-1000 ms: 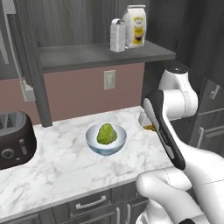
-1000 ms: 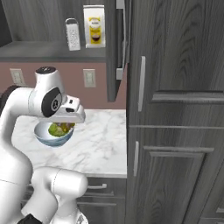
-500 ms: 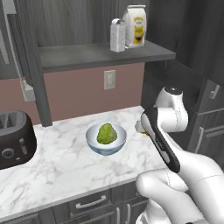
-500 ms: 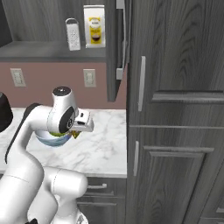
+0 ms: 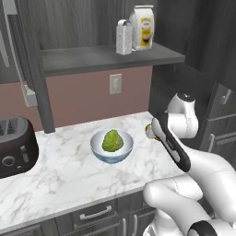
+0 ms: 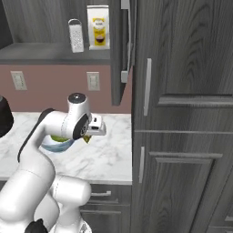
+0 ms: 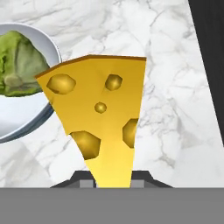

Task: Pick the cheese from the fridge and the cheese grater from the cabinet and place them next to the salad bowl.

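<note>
Toaster (image 5: 16,145): far left of marble counter (image 5: 60,182). Salad bowl (image 5: 112,146): white, lettuce mound, mid-counter. Cheese (image 7: 101,120): yellow holed wedge, pinched between the gripper (image 7: 113,180) fingers, held above the counter just right of the bowl. Cheese grater (image 5: 123,38): upright on cabinet (image 5: 106,57) shelf, beside white-and-yellow bag (image 5: 143,26).

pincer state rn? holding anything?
Pincer: closed on the yellow-orange holed cheese wedge, above the white marble counter.
</note>
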You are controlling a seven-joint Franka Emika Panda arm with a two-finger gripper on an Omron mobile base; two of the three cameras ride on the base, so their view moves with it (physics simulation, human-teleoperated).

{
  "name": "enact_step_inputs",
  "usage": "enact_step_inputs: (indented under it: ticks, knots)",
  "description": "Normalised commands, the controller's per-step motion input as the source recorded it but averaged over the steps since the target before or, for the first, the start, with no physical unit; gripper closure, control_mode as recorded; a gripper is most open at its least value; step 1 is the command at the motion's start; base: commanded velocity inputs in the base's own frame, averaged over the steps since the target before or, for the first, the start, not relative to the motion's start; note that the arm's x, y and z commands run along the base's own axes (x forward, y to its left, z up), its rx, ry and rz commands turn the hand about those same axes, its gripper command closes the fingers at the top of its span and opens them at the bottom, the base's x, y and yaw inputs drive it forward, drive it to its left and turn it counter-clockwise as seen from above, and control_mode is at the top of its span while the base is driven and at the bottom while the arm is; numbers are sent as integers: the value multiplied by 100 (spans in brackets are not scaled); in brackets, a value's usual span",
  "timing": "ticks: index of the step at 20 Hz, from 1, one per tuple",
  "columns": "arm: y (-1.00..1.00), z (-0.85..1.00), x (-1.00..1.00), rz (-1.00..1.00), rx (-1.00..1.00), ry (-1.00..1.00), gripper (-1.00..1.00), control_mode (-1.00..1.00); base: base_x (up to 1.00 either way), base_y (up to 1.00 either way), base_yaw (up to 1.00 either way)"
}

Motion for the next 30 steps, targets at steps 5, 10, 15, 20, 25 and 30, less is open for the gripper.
enact_step_inputs:
  ticks: [5,10,15,20,25,30]
  knots:
    - [-2,-26,9,8,0,0,100,-100,0,0,0]
    - [0,-27,0,12,0,-4,100,-100,0,0,0]
    - [0,-14,0,13,0,-6,100,-100,0,0,0]
    - [0,-1,0,14,0,-1,100,-100,0,0,0]
    - [0,0,9,12,-2,3,100,-100,0,0,0]
    - [4,0,6,11,-2,0,100,-100,0,0,0]
